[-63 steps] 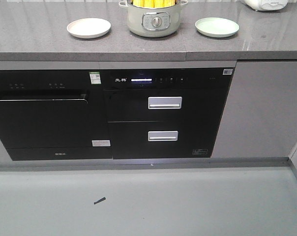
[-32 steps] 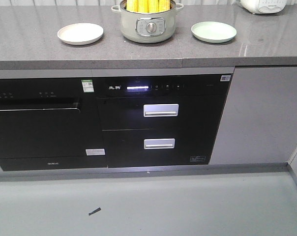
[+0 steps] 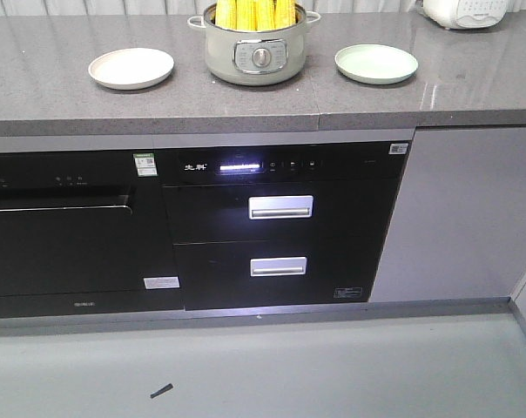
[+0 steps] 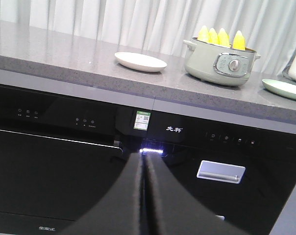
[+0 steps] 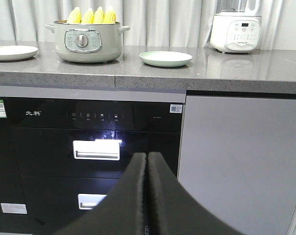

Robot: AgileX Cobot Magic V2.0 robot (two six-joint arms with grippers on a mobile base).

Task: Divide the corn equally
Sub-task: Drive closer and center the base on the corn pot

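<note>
The corn [image 3: 254,13] is seen standing upright in the pale pot [image 3: 256,57] at top centre of the front view, between a white plate [image 3: 131,68] at left and a green plate [image 3: 376,64] at right, while the left gripper [image 4: 144,155] and the right gripper [image 5: 147,156] are shown with fingers pressed together.

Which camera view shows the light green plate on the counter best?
The exterior front-facing view: it looks down on the whole light green plate, so its empty inside shows. The right wrist view has the whole plate but nearly edge-on. The left wrist view cuts the plate off at the right frame edge.
</note>
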